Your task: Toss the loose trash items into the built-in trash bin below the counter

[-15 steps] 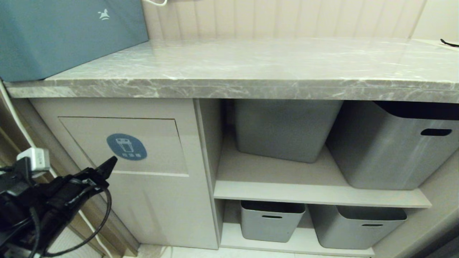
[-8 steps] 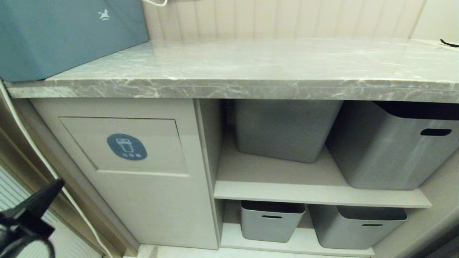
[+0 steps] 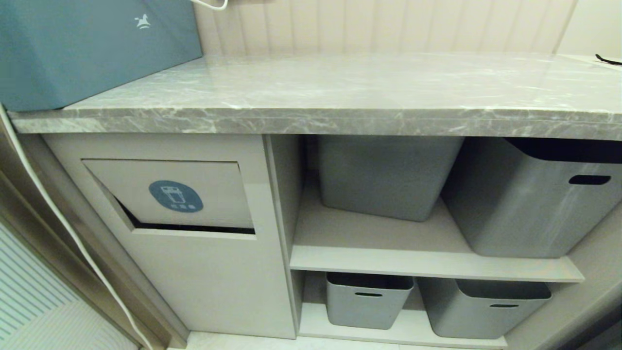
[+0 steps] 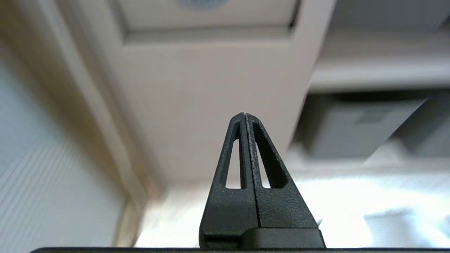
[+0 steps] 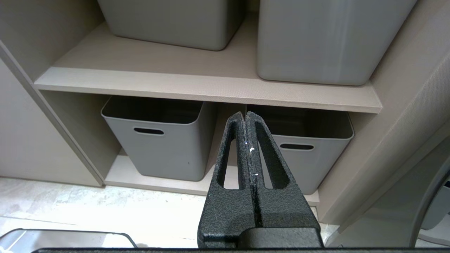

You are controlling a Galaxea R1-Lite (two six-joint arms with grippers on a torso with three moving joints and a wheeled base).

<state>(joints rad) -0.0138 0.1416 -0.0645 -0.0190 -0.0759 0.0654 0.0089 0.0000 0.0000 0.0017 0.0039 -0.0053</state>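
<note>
Built-in trash bin (image 3: 194, 253) flap (image 3: 170, 194) being seen ajar below counter (image 3: 340, 92), dark gap showing. Left gripper (image 4: 245, 116) fingers being held together, apparently empty. Right gripper (image 5: 245, 115) fingers being pressed together near lower grey storage bins (image 5: 158, 147).

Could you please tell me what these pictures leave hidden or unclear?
- Inside of the built-in trash bin: head view, its flap hides everything but a dark gap.
- Loose trash items: in no view.
- Bin sticker: left wrist view, cut off by the frame edge and blurred.
</note>
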